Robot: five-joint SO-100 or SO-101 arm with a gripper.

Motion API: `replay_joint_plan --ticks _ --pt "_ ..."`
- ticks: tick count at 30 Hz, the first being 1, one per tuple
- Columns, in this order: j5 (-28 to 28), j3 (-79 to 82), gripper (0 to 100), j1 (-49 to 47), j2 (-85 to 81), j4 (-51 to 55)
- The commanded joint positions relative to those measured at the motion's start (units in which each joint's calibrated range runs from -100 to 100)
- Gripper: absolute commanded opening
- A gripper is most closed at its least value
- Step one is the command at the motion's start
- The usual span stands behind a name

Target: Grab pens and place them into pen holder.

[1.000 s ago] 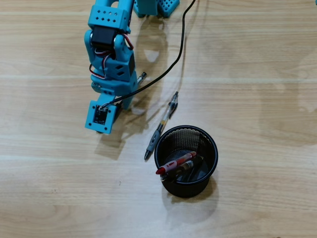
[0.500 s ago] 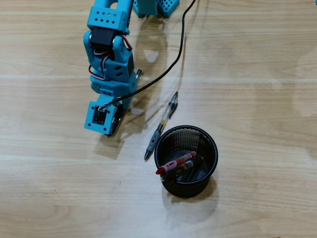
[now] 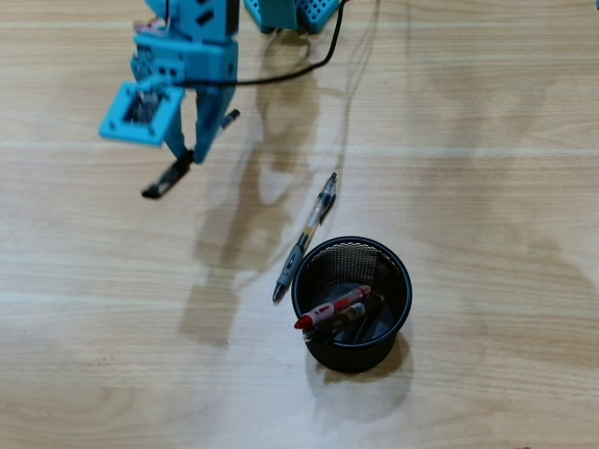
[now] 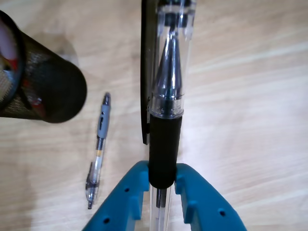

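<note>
My blue gripper (image 3: 198, 150) hangs above the table at the upper left of the overhead view, shut on a clear pen with black ends (image 3: 164, 182) that sticks out slantwise on both sides. In the wrist view the two blue jaws (image 4: 161, 169) pinch this pen's (image 4: 166, 72) black grip sleeve. A clear pen with a grey sleeve (image 3: 304, 238) lies on the table just left of the black mesh pen holder (image 3: 404, 281). Inside the holder lean a red-and-clear pen (image 3: 332, 309) and another clear one. The wrist view shows the holder (image 4: 53, 91) at upper left and the grey-sleeved pen (image 4: 98, 149) below it.
A black cable (image 3: 281, 77) runs from the arm toward the top edge. The arm's blue base (image 3: 290, 14) stands at the top. The light wooden table (image 3: 487, 168) is bare to the right and along the bottom.
The gripper closed on the pen that lay under it, lifted it off the table, and swung up and to the left in the overhead view. The other pens and holder stayed put.
</note>
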Motion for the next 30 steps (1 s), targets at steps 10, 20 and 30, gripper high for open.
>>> replay_joint_plan --ticks 10,20,30 --pt "0.19 1.59 2 -4.11 -18.31 -0.17" --pt "0.29 3.12 2 -8.83 -23.18 -12.57" --pt "0.29 20.78 2 -15.18 -22.85 -55.96"
